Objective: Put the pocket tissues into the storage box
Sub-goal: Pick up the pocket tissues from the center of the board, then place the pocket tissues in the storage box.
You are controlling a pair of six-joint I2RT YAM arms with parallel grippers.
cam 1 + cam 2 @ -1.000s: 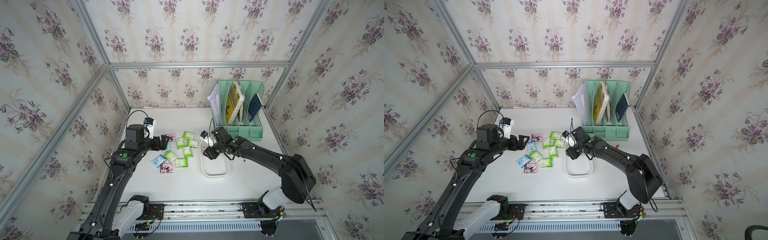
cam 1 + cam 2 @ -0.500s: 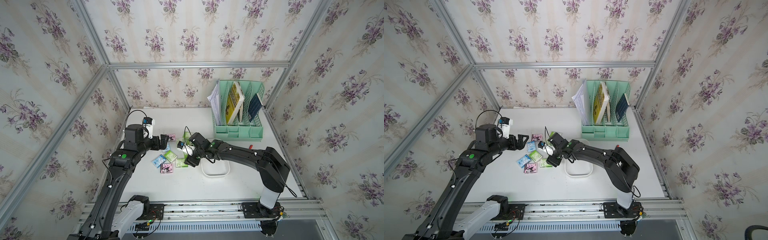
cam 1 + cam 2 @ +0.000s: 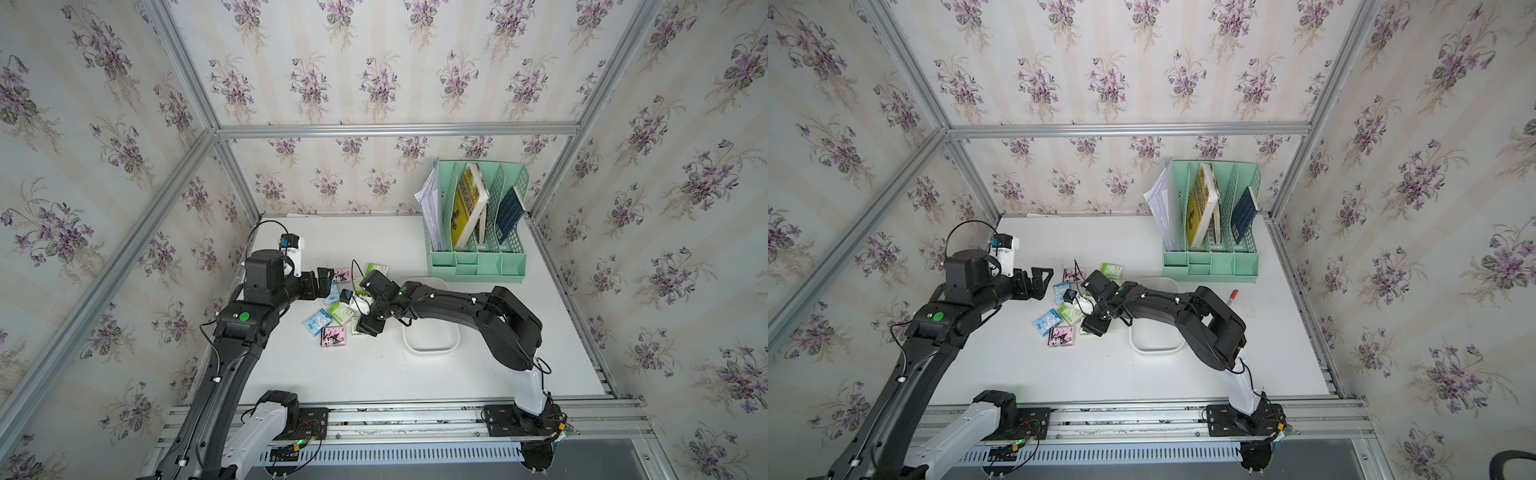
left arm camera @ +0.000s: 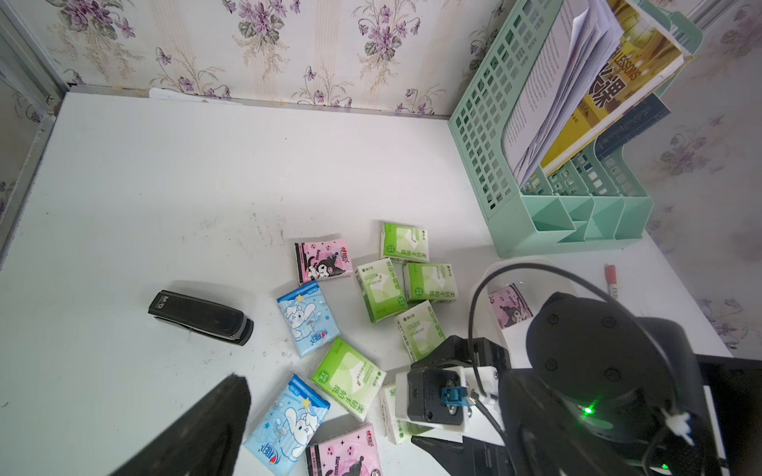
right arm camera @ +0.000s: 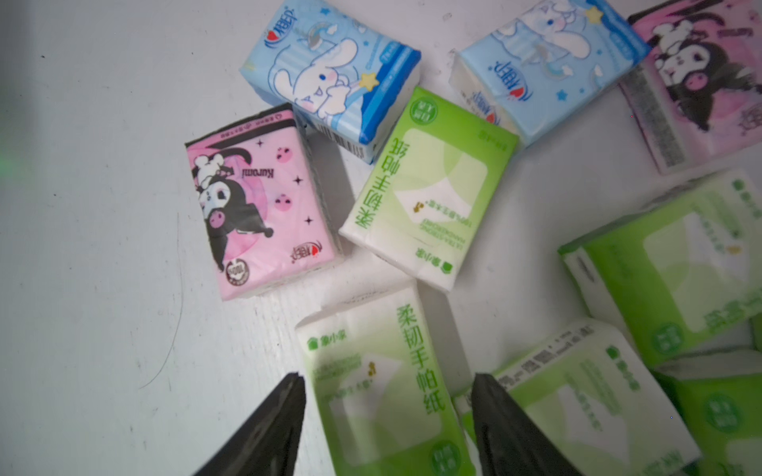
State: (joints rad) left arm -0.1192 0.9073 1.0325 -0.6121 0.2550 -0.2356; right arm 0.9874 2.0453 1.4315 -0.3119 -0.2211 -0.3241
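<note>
Storage box (image 3: 432, 350): a shallow white tub on the bench (image 3: 374, 374), with the right arm stretched across above it. In the left wrist view one pink pack (image 4: 509, 307) lies inside it.
Pocket tissues (image 4: 348, 377): the other packs, green-white, pink and light blue, lie flat in a loose cluster just beside the storage box on the left arm's side. Several touch one another.
Right hand (image 5: 387, 377): low over the packs nearest the storage box. Its fingers are spread either side of a green-white pack (image 5: 379, 350), and I see no grip on it.
Left hand (image 3: 326, 281): across the cluster from the storage box, fingers wide apart and holding nothing.
Stapler (image 4: 202, 317): black, alone on the bench, well beyond the packs from the storage box.
File organizer (image 3: 478, 259): mint green, holding papers and books, near the storage box on its wall side.
Red pen (image 3: 1233, 296): near the storage box, on the side away from the packs.
</note>
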